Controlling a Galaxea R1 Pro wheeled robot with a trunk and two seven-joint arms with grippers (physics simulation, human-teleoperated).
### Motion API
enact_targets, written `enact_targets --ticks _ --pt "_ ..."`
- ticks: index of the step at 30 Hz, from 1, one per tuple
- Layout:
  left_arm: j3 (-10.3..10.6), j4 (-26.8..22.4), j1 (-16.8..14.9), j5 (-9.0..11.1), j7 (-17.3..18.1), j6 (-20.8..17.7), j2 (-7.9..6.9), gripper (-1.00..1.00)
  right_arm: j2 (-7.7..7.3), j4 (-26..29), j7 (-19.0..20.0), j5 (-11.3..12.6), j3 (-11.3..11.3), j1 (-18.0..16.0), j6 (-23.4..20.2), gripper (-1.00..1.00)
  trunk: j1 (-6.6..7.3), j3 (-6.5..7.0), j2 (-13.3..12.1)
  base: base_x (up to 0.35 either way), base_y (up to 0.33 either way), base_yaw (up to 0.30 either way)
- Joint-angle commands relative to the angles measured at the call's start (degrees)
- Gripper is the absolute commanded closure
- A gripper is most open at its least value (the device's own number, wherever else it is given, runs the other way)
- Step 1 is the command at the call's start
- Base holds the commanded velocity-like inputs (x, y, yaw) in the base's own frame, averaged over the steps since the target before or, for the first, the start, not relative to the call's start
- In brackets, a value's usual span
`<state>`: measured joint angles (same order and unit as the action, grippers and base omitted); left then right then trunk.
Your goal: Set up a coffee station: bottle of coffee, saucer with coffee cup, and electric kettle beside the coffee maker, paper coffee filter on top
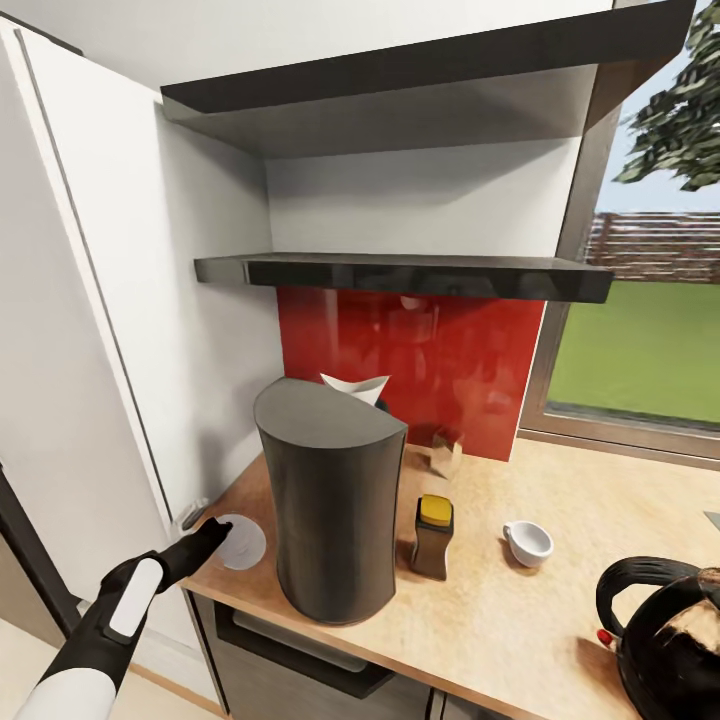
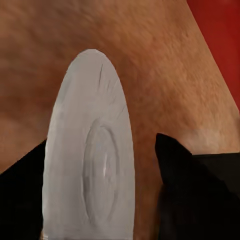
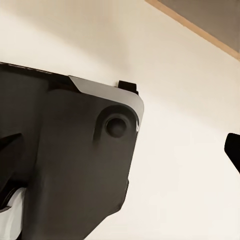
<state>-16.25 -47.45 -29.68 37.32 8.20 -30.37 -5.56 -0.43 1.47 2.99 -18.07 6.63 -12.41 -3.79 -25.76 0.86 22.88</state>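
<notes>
Head view looks down on a wooden kitchen countertop point(image 1: 560, 600) in a corner, with a white wall at the left, a red backsplash point(image 1: 440, 370) behind, and two dark shelves point(image 1: 400, 272) above. A tall dark grey coffee maker point(image 1: 335, 510) stands near the counter's front edge. A white paper coffee filter point(image 1: 356, 387) shows just behind its flat top; whether it rests on the machine cannot be told. Just beside the coffee maker, on the window side, stands the bottle of coffee point(image 1: 433, 538), dark with a yellow cap. Further along the counter a small white coffee cup point(image 1: 528, 541) sits on the bare wood, well apart from the saucer. A black electric kettle point(image 1: 665, 630) stands at the counter's near right edge, partly cut off by the frame. A window point(image 1: 640, 330) at the right shows grass and a tree.

The white saucer point(image 1: 240, 541) is tilted up at the counter's left front corner, just beside the coffee maker. The left gripper point(image 1: 208, 540), black on a white and black arm, reaches to the saucer's near edge.

Left wrist view shows the saucer point(image 2: 92, 160) close up between two dark fingers point(image 2: 190, 195), one on each side, spread around its rim; whether they press on it cannot be told.

Right wrist view shows a dark robot part point(image 3: 75, 160) against a pale floor point(image 3: 185, 125); the right claw's state cannot be told.
</notes>
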Motion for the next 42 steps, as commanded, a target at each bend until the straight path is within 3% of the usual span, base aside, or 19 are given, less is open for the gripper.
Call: enact_targets --ticks 1,16,33,38,42 --pt "-0.23 -0.01 -0.02 0.14 0.11 -0.39 0.02 -1.00 -0.01 0.13 0.26 -0.56 0.49 0.03 -0.34 -1.00 -0.02 -0.02 0.04 0.000 0.000 0.000" --pt "-0.27 -0.01 0.01 0.20 -0.08 -0.30 -0.04 -1.00 0.01 0.11 0.26 -0.56 0.49 0.02 -0.34 -1.00 -0.02 -0.02 0.04 -0.002 0.001 0.000" --pt "-0.19 -0.01 0.06 0.16 0.20 -0.13 0.05 -1.00 0.19 0.27 0.26 -0.56 0.54 0.05 -0.42 -1.00 -0.02 -0.02 0.04 -0.304 0.106 0.000" --pt "-0.58 0.12 0.85 0.18 0.15 -1.10 -1.87 -1.00 0.32 0.33 0.26 -0.56 0.54 0.03 -0.51 -1.00 -0.02 -0.02 0.04 -0.202 0.005 0.000" --pt "-0.56 1.05 4.93 0.02 0.27 -0.71 -2.67 -1.00 0.32 0.37 0.26 -0.63 0.50 0.02 -0.52 -1.00 -0.02 -0.02 0.04 -0.038 0.001 0.000"
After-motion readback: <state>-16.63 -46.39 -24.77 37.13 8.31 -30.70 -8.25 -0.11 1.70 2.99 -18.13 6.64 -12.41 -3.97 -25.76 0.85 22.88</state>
